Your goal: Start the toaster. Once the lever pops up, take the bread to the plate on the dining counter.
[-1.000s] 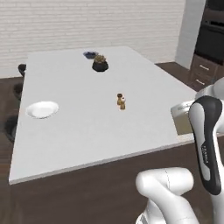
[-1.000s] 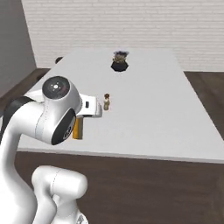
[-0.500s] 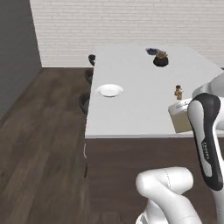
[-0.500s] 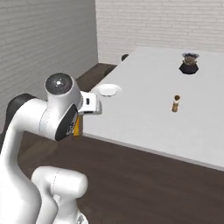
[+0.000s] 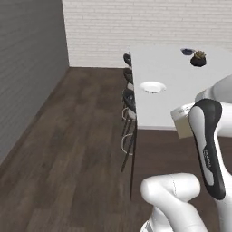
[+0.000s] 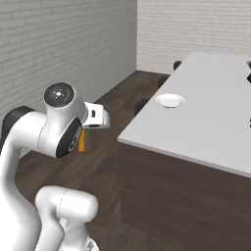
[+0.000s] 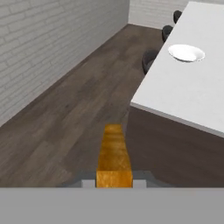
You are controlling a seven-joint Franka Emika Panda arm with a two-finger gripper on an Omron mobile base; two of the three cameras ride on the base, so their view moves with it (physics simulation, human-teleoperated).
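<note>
A tan slice of bread (image 7: 113,153) stands edge-on between my fingertips, and my gripper (image 7: 113,183) is shut on it. From the right base view the bread (image 6: 82,142) hangs under the hand, above the wooden floor and short of the counter's near corner. It also shows beside the arm in the left base view, bread (image 5: 183,128). The white plate (image 5: 152,86) (image 6: 170,100) (image 7: 186,53) lies near the long edge of the dining counter (image 5: 172,106) (image 6: 211,117) (image 7: 183,92), ahead and right of the gripper. The toaster is out of view.
Black-framed stools (image 5: 128,97) (image 7: 151,59) line the counter's side by the plate. A small potted plant (image 5: 198,58) and a dark blue bowl (image 5: 187,51) sit at the far end. Open wooden floor (image 5: 72,136) stretches left to a grey brick wall.
The whole picture has swung: the base has moved, so the counter now lies to the right with floor at left. The bread stays in the shut gripper.
</note>
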